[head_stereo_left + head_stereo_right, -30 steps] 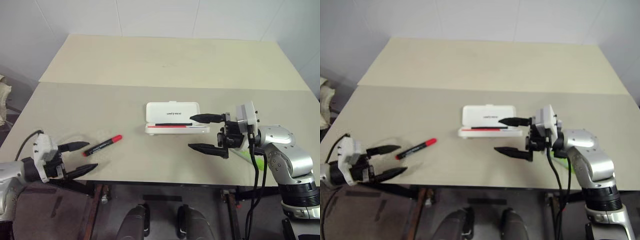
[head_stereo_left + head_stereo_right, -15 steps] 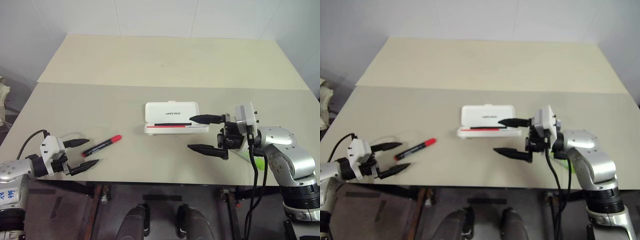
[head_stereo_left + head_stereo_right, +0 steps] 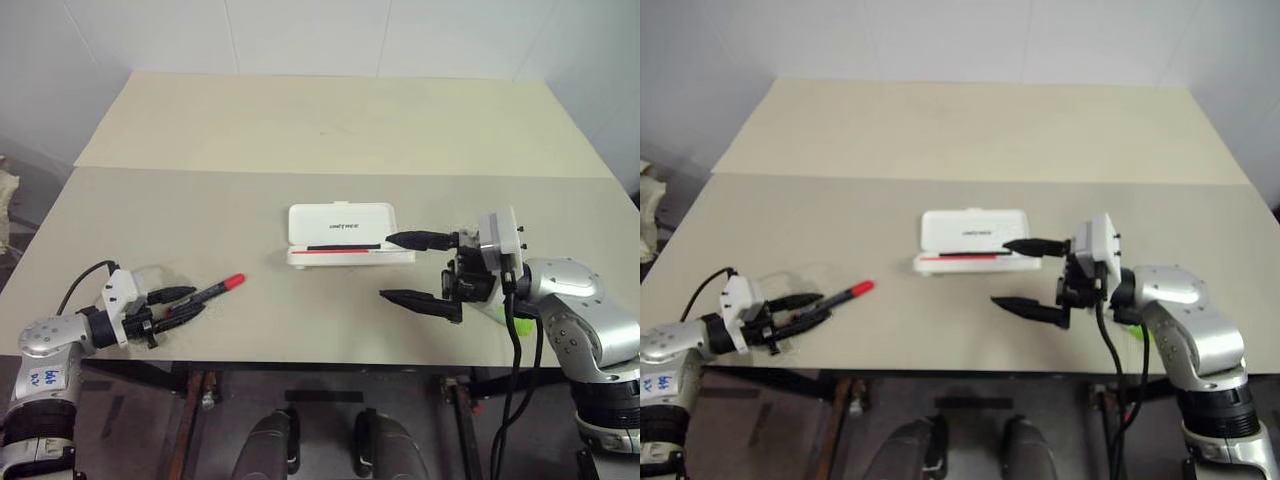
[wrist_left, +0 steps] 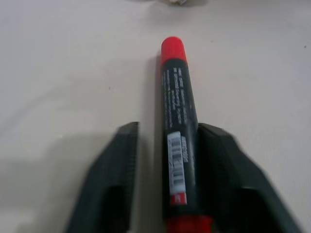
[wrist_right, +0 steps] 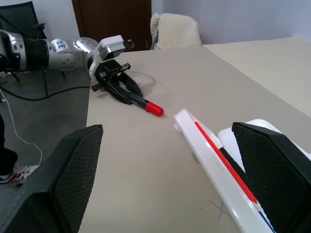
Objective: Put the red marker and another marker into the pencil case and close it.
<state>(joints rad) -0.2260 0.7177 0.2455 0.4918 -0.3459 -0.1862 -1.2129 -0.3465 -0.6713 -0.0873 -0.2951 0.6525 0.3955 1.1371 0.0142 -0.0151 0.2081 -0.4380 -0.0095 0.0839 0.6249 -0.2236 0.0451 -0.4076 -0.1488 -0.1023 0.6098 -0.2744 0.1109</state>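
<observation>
Item: red marker [image 4: 178, 136], lying on the table [image 3: 300, 120], between the left gripper [image 3: 172, 305] jaws; one touches the barrel, a gap at the other. Close fully before you lift. Right gripper [image 3: 412, 270]: jaws released, beside the open pencil case [image 3: 342, 235].

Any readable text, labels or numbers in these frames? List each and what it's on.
"unitree": dark print on the lid of the pencil case, small but legible.
Red marker: print along the barrel and a barcode sticker, too blurred to read.
Blue handwriting on the left arm's sticker: too small to read.
</observation>
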